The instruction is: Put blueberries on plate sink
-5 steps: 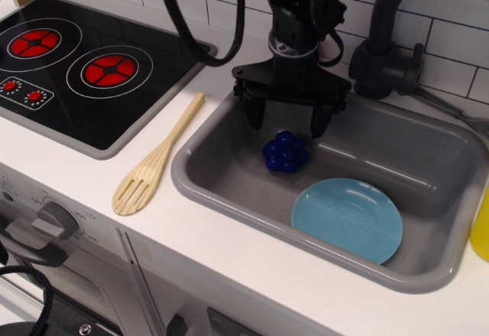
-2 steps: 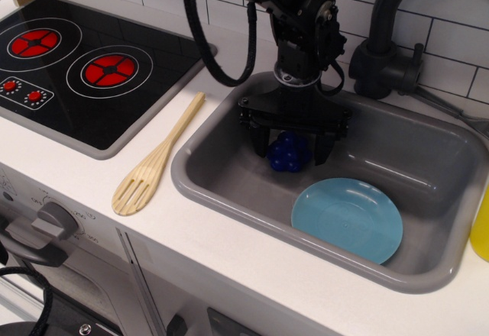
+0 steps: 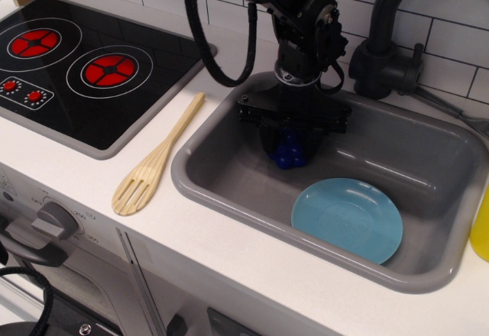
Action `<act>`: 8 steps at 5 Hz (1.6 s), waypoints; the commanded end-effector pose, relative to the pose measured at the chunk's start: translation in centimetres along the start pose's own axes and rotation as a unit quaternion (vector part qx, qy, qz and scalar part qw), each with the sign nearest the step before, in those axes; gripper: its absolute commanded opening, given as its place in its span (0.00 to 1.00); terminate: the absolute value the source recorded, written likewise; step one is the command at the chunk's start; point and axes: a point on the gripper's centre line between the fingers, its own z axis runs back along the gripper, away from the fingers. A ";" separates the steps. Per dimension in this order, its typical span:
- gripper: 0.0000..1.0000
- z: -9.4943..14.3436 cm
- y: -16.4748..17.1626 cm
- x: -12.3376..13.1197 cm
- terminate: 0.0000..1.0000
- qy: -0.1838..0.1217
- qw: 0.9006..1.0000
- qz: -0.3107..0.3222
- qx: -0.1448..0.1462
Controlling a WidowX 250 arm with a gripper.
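Note:
The blueberries (image 3: 291, 150) are a dark blue lump on the floor of the grey sink (image 3: 229, 191), near its back left. My black gripper (image 3: 291, 147) reaches straight down into the sink and its fingers are closed against both sides of the blueberries. Only the lower part of the lump shows between the fingers. The light blue plate (image 3: 348, 218) lies flat and empty on the sink floor, to the right of and in front of the gripper.
A wooden slotted spatula (image 3: 159, 156) lies on the white counter left of the sink. A black stovetop with red rings (image 3: 84, 69) is at the far left. A dark faucet (image 3: 390, 38) stands behind the sink. A yellow object (image 3: 481, 229) is at the right edge.
The gripper came down from above the blueberries into the sink, and its fingers closed in from a wide spread onto the lump.

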 end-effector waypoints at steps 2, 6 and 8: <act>0.00 4.3 -2.0 0.5 0.00 -0.036 0.998 -0.016 -0.043; 0.00 5.5 -4.9 -7.8 0.00 0.028 0.991 -0.112 -0.066; 1.00 5.4 -5.4 -7.5 0.00 0.025 0.993 -0.092 -0.068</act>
